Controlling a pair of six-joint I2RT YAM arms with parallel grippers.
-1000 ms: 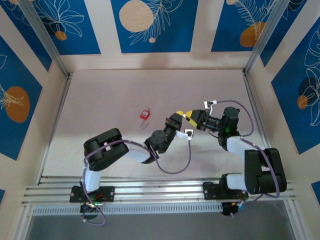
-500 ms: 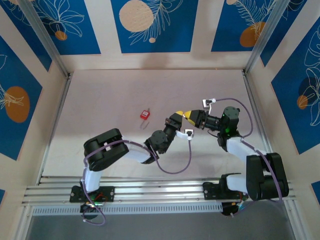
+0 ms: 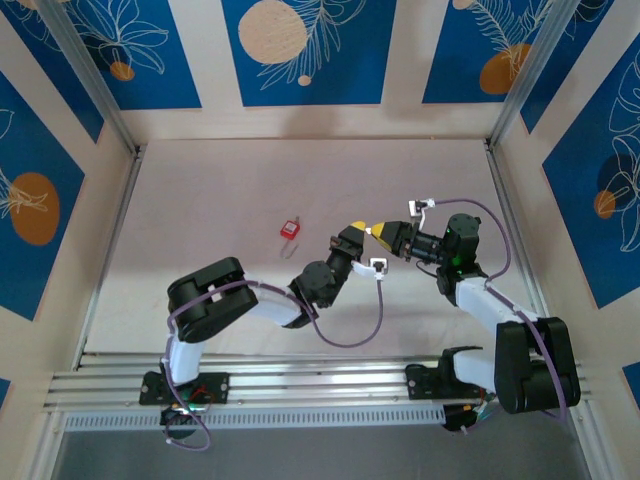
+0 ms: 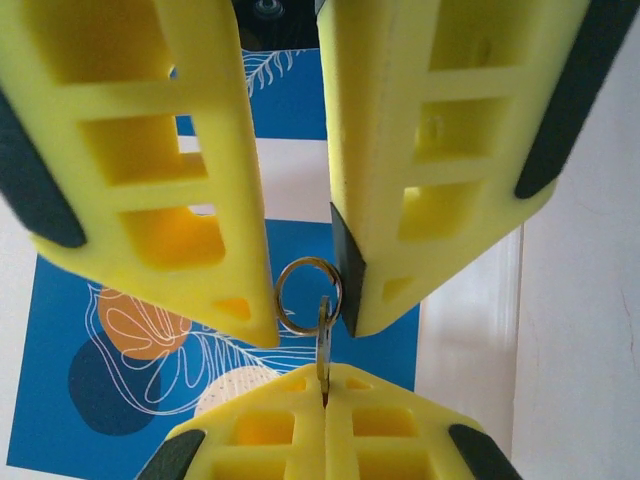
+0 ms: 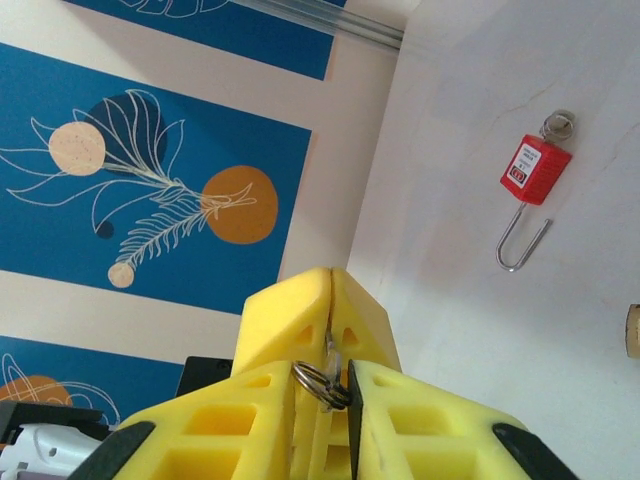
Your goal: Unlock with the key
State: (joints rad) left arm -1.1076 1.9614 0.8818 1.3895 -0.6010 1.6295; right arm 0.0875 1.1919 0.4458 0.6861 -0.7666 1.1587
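Robot lab test cell. Pale table (image 3: 220, 190) walled by blue leaf-print panels (image 3: 340, 60) beyond the left pincer (image 3: 360, 227); metal rails (image 3: 300, 383) behind it.

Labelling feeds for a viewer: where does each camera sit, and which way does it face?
Top external: above, behind the bases, looking down on the table; both arms, left tool facing right tool.
Left wrist: on the left arm, facing the right tool; own shut fingers below.
Right wrist: on the right arm, facing the left tool and padlock; own fingers below.
Shared: both wrist views show the key ring.
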